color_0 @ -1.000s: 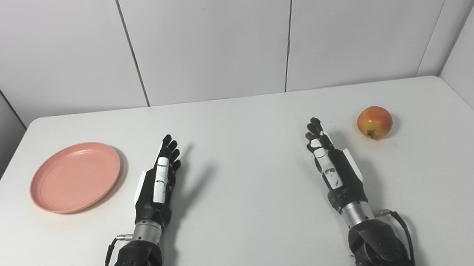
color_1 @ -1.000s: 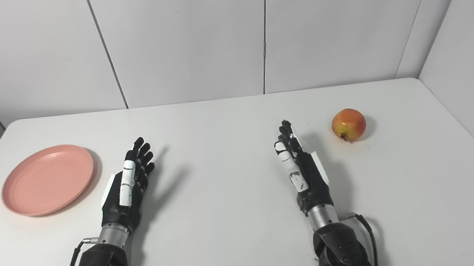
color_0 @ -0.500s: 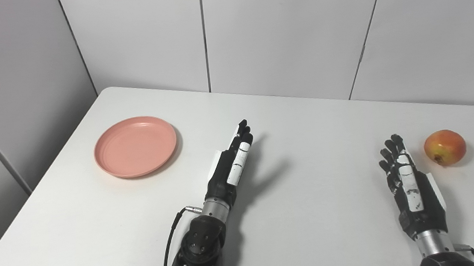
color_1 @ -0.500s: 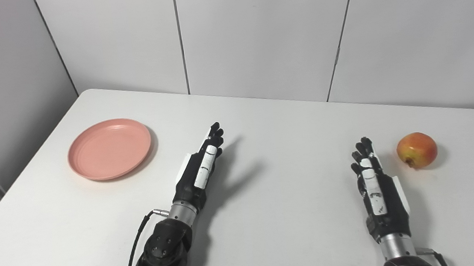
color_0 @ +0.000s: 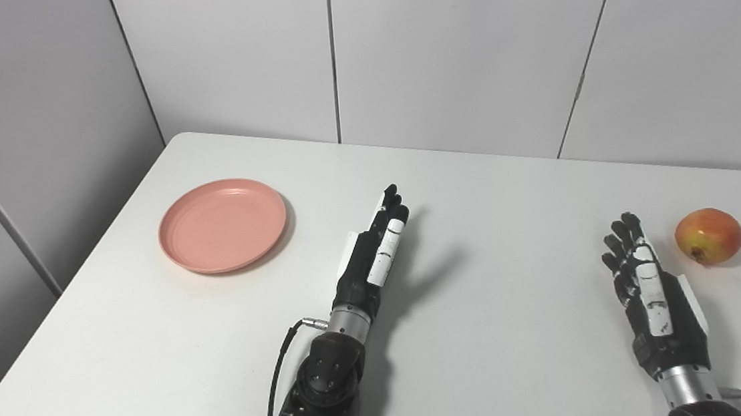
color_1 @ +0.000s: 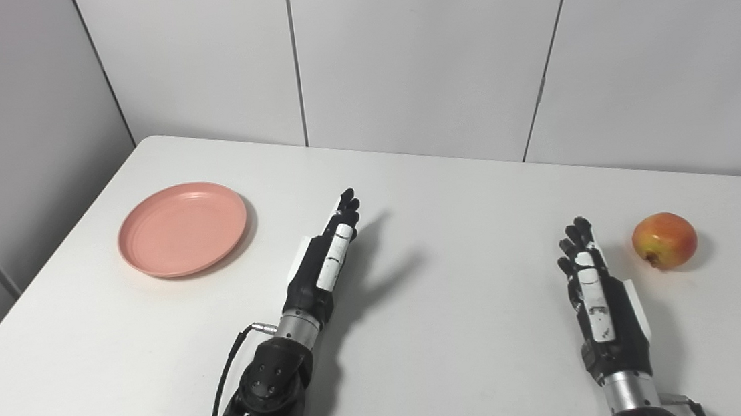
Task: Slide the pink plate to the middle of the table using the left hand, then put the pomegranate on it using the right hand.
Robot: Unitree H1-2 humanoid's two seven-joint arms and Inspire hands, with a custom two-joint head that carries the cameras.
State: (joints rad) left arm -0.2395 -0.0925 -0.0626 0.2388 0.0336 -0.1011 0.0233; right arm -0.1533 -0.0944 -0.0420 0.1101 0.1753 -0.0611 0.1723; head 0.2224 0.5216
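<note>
So the white table (color_0: 489, 332) takes up most of the shot, with plain grey wall panels (color_0: 464, 52) behind it. Over on the left side of the table sits the pink plate (color_0: 222, 225), flat and empty, not far from the table's left edge and nowhere near the middle yet. The robot's left hand (color_0: 375, 261) hangs over the table just right of the plate, not touching it, fingers stretched out straight and holding nothing. The right hand (color_0: 649, 291) is way over on the other side, also spread out and empty, with the pomegranate (color_0: 708, 236) sitting on the table just to the right of its fingers, close but apart.

Nothing's been done yet as far as the layout shows, so the plate slide would be first. What could go sideways: the plate looks light and shallow, so if the hand presses down on the near rim instead of pushing from the far side, it could tip or skid off line. It's also close to that left edge, so a sloppy push the wrong way could send it off the table. The pomegranate is round, so a clumsy touch from the right hand probably rolls it away toward the right edge.
</note>
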